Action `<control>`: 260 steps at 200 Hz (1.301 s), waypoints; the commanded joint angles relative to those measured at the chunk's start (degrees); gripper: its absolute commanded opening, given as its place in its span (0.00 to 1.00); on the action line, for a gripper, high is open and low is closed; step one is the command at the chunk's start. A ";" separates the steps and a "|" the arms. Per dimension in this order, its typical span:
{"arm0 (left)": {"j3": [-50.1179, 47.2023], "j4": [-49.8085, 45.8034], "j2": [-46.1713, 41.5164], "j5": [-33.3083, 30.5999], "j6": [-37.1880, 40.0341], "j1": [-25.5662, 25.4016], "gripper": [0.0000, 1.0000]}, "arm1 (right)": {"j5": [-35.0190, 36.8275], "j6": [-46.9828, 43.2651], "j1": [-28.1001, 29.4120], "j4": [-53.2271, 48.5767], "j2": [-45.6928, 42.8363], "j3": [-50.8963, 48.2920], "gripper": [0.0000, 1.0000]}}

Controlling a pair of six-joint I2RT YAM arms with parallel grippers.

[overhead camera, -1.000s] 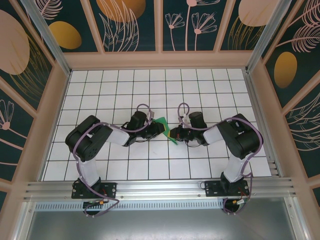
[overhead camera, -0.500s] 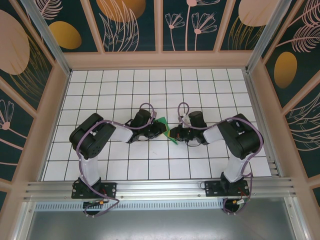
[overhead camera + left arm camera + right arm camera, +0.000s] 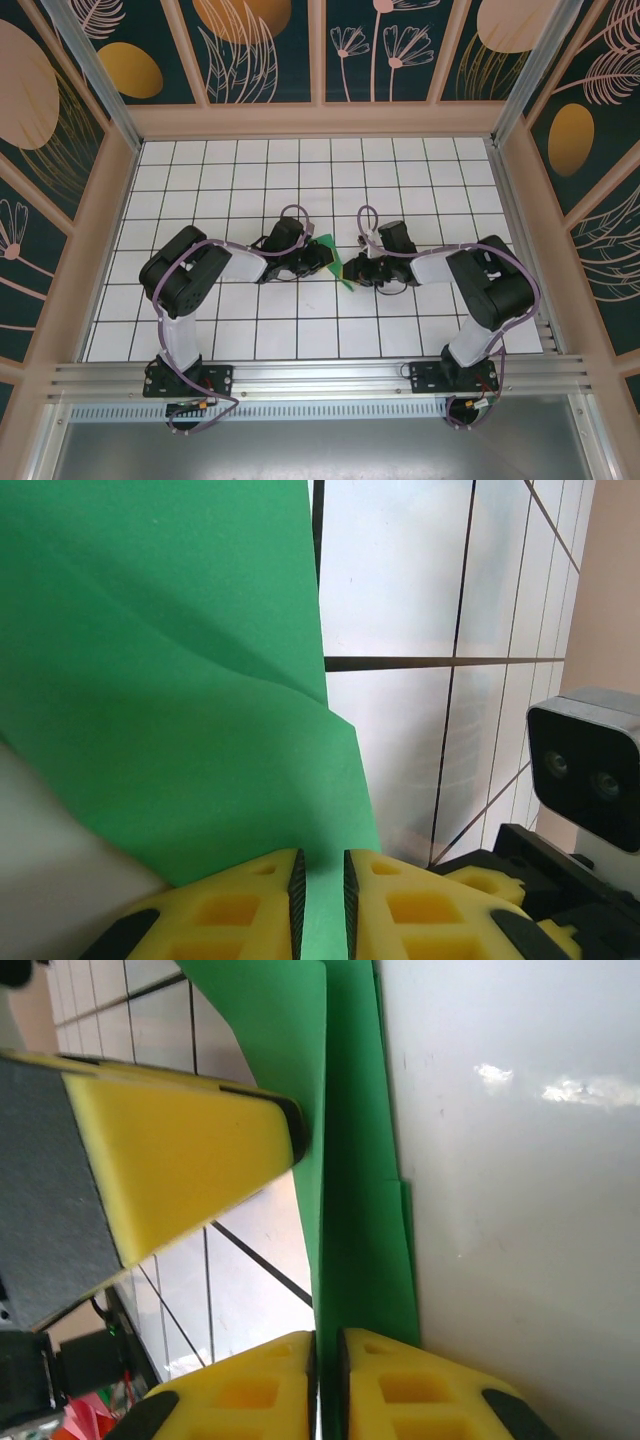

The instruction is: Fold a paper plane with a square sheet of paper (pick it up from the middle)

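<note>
**Both grippers part open at the green paper at mid-table**

I see the green sheet of paper [image 3: 337,262] [image 3: 180,680] [image 3: 350,1160], folded to a creased wedge, resting on the middle of the white gridded table [image 3: 400,180]. My left gripper [image 3: 322,258] [image 3: 320,865] has its yellow fingers parted over the paper. My right gripper [image 3: 352,268] [image 3: 327,1345] is slightly open around the folded layers on the other side. The table's glossy tiles throw back glare. Around the table stand teal floral wall panels [image 3: 260,40] in pale wooden frames, and an aluminium rail [image 3: 320,375] runs along its near edge.
</note>
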 commanded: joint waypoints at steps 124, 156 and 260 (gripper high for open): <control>-3.20 5.78 -5.58 1.88 2.42 -0.28 0.35 | 2.24 3.45 -2.14 0.19 4.33 -3.62 0.04; -3.80 6.13 -6.06 -0.19 2.94 -0.27 0.34 | 1.35 4.36 -2.98 0.38 5.07 -4.08 0.03; -1.45 2.72 -2.43 -3.34 8.45 -0.27 0.29 | 1.04 4.90 -3.80 -1.99 8.10 -3.33 0.02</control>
